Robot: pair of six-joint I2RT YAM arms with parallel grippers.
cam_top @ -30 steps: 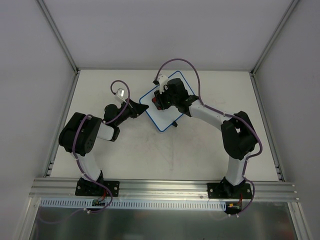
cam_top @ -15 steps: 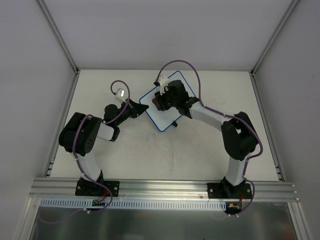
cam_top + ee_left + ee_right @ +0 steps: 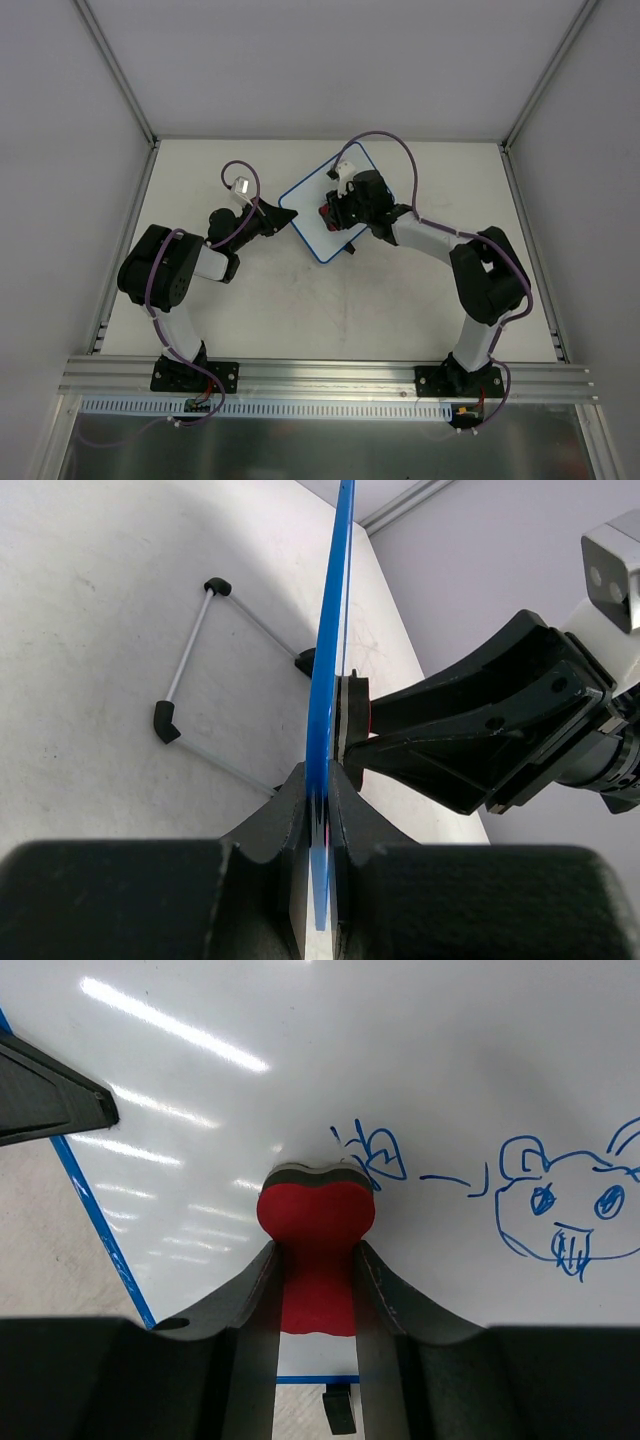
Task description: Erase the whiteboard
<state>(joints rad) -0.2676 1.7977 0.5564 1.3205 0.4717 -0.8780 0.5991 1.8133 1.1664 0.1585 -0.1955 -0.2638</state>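
While the left gripper (image 3: 318, 785) is clamped shut on the edge of the whiteboard (image 3: 305, 220), which sits at upper centre of the top view, we work with the right gripper (image 3: 315, 1255) closed on the red eraser (image 3: 316, 1210). We press the eraser's face flat against the white surface and sweep toward the blue doodles (image 3: 555, 1215) at the right of the right wrist view, overlapping each stroke. We judge that uneven pressure would leave streaks.

The whiteboard (image 3: 450, 1060) carries doodles (image 3: 560, 1210), no legible writing.

Blue-rimmed whiteboard (image 3: 304, 224), blue doodles (image 3: 556, 1210) unerased
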